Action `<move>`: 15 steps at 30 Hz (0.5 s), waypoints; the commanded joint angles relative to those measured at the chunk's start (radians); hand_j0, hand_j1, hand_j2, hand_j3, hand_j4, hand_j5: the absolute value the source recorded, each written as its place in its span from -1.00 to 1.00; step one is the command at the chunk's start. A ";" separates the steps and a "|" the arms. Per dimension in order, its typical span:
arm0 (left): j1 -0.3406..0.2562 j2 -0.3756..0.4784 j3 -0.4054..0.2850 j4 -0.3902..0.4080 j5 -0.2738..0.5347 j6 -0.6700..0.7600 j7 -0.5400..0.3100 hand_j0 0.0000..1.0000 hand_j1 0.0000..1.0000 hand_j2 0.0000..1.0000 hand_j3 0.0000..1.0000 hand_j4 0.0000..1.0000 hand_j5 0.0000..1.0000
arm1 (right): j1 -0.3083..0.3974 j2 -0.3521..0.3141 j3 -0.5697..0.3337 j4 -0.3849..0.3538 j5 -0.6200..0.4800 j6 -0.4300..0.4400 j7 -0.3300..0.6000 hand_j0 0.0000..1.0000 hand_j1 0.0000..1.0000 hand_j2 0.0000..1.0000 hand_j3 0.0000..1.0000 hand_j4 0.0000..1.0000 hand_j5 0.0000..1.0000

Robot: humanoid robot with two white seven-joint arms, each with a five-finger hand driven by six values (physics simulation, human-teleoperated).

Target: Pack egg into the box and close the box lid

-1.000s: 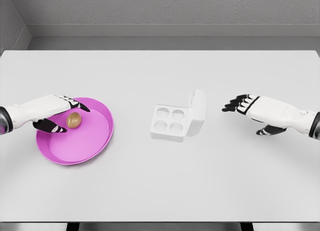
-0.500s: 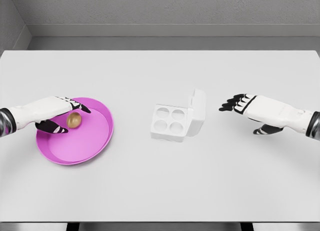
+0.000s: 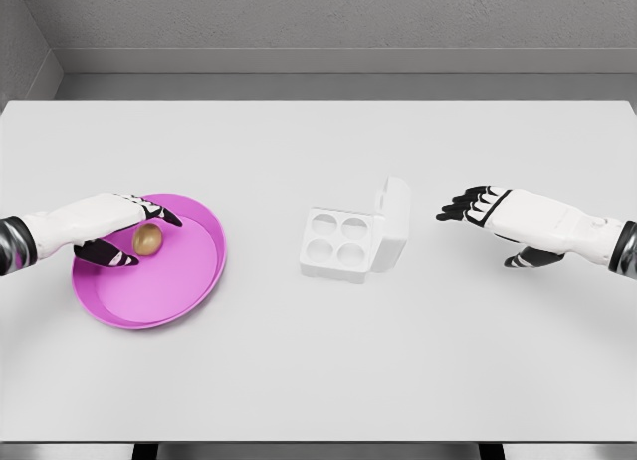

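A brown egg (image 3: 147,239) lies near the middle of a pink plate (image 3: 189,276). My left hand (image 3: 150,238) reaches over the plate's left rim, with its fingers (image 3: 149,209) stretched above the egg and its thumb (image 3: 107,253) below it, open around the egg without clasping it. The white egg box (image 3: 336,243) sits mid-table with all its round cups bare and its lid (image 3: 394,221) standing up on the right side. My right hand (image 3: 460,210) hovers open to the right of the lid, with a gap between them.
The white table (image 3: 318,360) stretches wide around the plate and box. Its front edge runs along the bottom of the view, and a grey wall stands behind the far edge.
My right hand has drifted a little left toward the box lid. My left hand has shifted slightly right over the egg. The egg and box have not moved.
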 commanded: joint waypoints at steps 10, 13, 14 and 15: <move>-0.008 -0.019 0.000 0.022 -0.010 0.001 0.000 0.56 0.56 0.56 0.56 0.56 0.56 | 0.000 -0.005 -0.003 0.003 -0.005 0.002 0.002 1.00 1.00 1.00 1.00 1.00 1.00; -0.008 -0.019 0.000 0.025 -0.010 0.001 0.000 0.53 0.53 0.53 0.53 0.53 0.53 | 0.000 -0.007 -0.004 0.007 -0.005 0.002 0.002 1.00 1.00 1.00 1.00 1.00 1.00; -0.008 -0.020 0.000 0.025 -0.010 0.001 0.000 0.50 0.50 0.50 0.50 0.50 0.50 | -0.002 -0.007 -0.004 0.007 -0.005 0.002 0.002 1.00 1.00 1.00 1.00 1.00 1.00; -0.008 -0.022 0.000 0.023 -0.010 0.001 0.000 0.46 0.46 0.46 0.46 0.46 0.46 | 0.000 -0.007 -0.004 0.009 -0.005 0.002 0.002 1.00 1.00 1.00 1.00 1.00 1.00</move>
